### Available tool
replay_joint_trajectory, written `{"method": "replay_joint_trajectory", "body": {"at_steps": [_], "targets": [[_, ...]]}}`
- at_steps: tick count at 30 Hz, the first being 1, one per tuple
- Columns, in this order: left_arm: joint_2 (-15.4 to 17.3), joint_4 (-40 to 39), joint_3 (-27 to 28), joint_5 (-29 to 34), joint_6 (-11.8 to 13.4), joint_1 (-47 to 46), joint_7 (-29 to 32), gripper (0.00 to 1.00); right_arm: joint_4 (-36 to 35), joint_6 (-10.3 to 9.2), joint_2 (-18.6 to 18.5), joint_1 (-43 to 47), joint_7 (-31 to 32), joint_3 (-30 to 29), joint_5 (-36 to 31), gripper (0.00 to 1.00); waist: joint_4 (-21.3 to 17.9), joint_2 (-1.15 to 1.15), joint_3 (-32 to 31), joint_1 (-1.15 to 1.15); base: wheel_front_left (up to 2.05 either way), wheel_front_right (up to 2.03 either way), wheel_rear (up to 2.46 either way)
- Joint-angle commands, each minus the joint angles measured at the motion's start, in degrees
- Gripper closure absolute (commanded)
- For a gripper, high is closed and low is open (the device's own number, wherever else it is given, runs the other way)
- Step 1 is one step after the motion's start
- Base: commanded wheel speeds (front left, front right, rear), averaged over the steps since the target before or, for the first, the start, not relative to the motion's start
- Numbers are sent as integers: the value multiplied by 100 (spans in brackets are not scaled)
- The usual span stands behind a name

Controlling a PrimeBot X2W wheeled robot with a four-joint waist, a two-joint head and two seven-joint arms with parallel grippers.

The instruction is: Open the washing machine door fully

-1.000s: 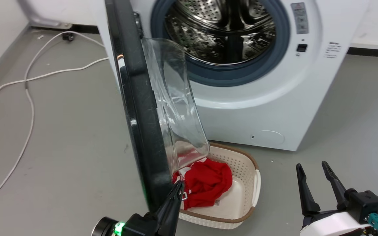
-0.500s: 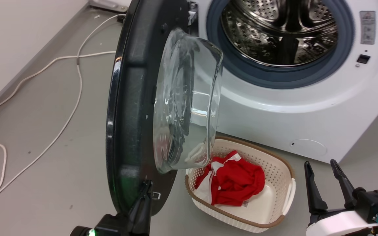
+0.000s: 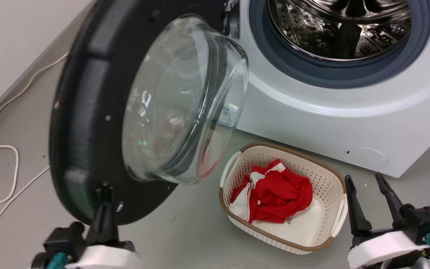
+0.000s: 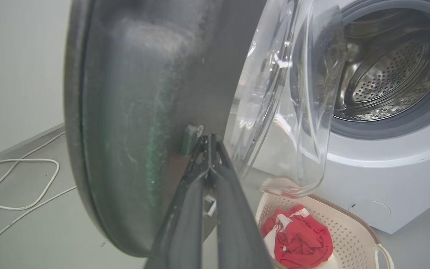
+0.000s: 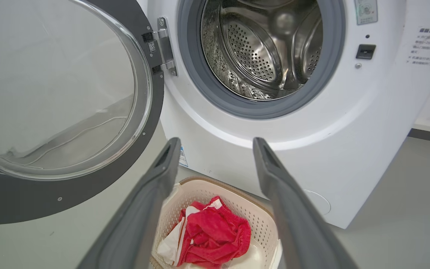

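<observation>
The washing machine door (image 3: pixel 80 123) hangs swung out to the left of the white washing machine (image 3: pixel 312 112), inner face and clear glass bowl (image 3: pixel 185 101) toward me. My left gripper (image 3: pixel 105 186) is shut, its joined tips touching the door's (image 4: pixel 136 112) inner face near the lower rim, beside the latch (image 4: pixel 190 134). Low on the right, my right gripper (image 3: pixel 363 177) stands open and holds nothing. Beyond the right gripper's (image 5: pixel 217 145) fingers I see the open steel drum (image 5: pixel 259 45) and the door (image 5: pixel 151 123) on its hinge.
A cream laundry basket (image 3: pixel 334 179) with a red garment (image 3: pixel 274 198) sits on the grey floor in front of the machine, between my grippers. A white cable (image 3: pixel 13 164) loops over the floor at the left. A pale wall (image 3: pixel 6 37) runs along the far left.
The door has swung further out to the left, now showing more of its inner face. My left gripper moved left with it, still shut. The head view shifted. The right gripper shifted a little.
</observation>
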Motion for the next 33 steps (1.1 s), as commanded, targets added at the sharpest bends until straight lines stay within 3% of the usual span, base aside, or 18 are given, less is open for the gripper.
{"method": "replay_joint_trajectory", "body": {"at_steps": [1, 17, 26, 33], "targets": [[89, 86, 186, -44, 25, -177, -83, 100, -48, -4, 11, -103, 20, -22, -38, 0, -48, 0, 81, 0, 0, 0, 0], [1076, 1500, 1595, -600, -125, -1473, -292, 100, -223, -4, 11, -319, 140, -76, -149, 0, -365, 0, 634, 0, 0, 0, 0], [1526, 2217, 1885, -755, -333, -1946, -334, 100, -156, -4, 11, -419, 75, -91, -143, 0, -492, 0, 756, 0, 0, 0, 0], [1523, 2446, 1809, -680, -422, -1980, -384, 100, -78, -4, 11, -453, 15, -77, -131, 0, -561, 0, 683, 0, 0, 0, 0]]}}
